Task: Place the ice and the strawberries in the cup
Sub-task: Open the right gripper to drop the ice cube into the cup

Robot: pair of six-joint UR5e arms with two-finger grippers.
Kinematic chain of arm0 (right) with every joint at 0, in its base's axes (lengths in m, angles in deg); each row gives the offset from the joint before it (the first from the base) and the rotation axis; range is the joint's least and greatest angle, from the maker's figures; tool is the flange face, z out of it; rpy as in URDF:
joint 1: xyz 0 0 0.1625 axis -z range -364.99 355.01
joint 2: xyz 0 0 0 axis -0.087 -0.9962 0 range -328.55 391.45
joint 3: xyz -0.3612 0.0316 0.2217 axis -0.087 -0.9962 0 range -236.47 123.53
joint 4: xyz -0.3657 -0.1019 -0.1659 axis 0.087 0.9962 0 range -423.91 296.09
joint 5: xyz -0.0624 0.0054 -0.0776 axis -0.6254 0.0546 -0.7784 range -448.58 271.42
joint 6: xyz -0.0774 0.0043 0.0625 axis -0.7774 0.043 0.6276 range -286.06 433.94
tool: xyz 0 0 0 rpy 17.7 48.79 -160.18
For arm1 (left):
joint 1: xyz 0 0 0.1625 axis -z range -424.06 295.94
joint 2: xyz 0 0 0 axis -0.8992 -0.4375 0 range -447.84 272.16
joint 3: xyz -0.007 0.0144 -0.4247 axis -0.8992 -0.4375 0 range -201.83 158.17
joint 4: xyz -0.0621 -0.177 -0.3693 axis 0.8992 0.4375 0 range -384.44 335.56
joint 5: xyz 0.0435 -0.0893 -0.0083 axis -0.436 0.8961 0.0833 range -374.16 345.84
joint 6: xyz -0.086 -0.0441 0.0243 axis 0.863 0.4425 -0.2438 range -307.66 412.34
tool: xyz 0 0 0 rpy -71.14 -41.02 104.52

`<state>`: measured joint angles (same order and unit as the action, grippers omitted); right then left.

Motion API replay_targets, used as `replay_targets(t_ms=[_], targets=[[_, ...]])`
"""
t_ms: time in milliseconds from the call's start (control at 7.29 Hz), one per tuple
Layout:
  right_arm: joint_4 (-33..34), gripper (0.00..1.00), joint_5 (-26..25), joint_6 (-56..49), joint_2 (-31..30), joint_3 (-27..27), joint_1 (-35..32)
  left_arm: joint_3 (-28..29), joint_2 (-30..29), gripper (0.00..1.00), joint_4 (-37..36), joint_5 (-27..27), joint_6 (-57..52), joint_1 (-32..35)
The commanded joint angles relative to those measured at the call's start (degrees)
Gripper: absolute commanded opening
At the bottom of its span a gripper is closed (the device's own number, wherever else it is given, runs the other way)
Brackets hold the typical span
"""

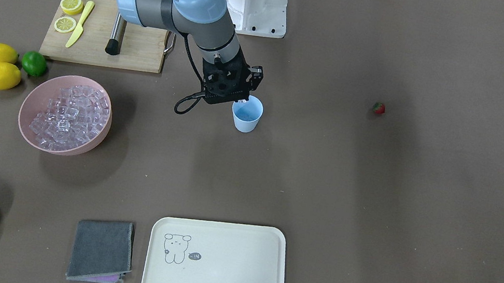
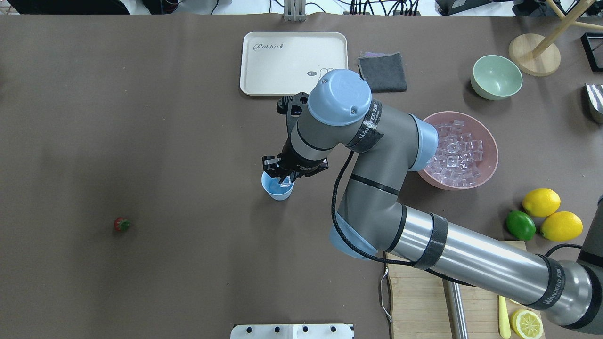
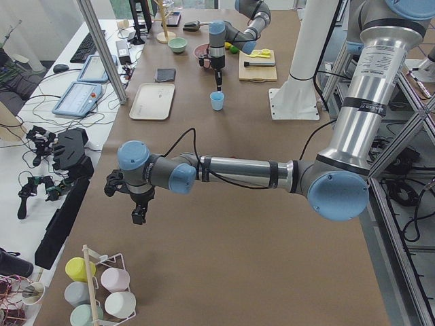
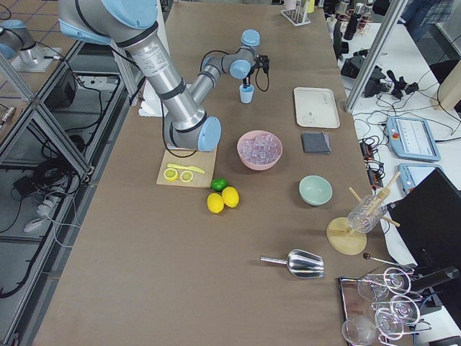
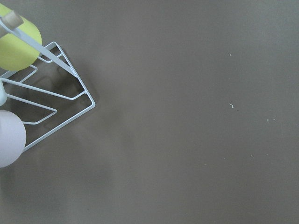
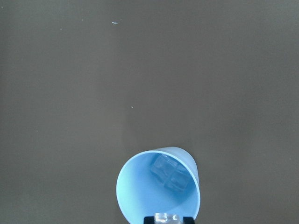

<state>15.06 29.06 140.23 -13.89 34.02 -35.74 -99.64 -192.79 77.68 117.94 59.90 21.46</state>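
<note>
A: Only from right wrist view: two cubes lying at bottom of cup. Not discernible from front-facing view.
B: Agreed. Also an ice cube pinched in right pincer, narrow gap, just above cup rim. Confirmed from overhead.
A: Left pincer?
B: Found only in exterior left, so cannot tell whether spread or closed. From left wrist view, just bare table and a corner of mug rack.
A: Arm poses?
B: Right: bent at elbow, aimed straight down over cup. Left: stretched low along table, aimed down, near mug rack.
A: Cup orientation?
B: Upright mid-table, mouth up, long axis vertical.
A: Strawberry?
B: Alone on table, well apart from cup, toward robot's left. On its side, green cap toward cup, long axis along table's length. Remaining ice heaped in pink bowl.
</note>
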Motion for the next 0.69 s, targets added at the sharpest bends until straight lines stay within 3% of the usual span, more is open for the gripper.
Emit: replay_targets(t_ms=[0, 137, 549], targets=[[-0.04, 0.66, -2.49, 2.17, 2.52, -2.5, 0.77, 0.47, -0.08, 0.98, 0.0, 0.0, 0.0, 0.0], [-0.04, 0.97, -2.59, 2.26, 2.45, -2.51, 0.77, 0.38, -0.08, 0.98, 0.09, 0.0, 0.0, 0.0], [-0.04, 0.99, -1.89, 2.44, 2.36, -1.9, 0.16, -0.23, -0.08, 0.98, 1.39, 0.0, -0.09, 0.0]])
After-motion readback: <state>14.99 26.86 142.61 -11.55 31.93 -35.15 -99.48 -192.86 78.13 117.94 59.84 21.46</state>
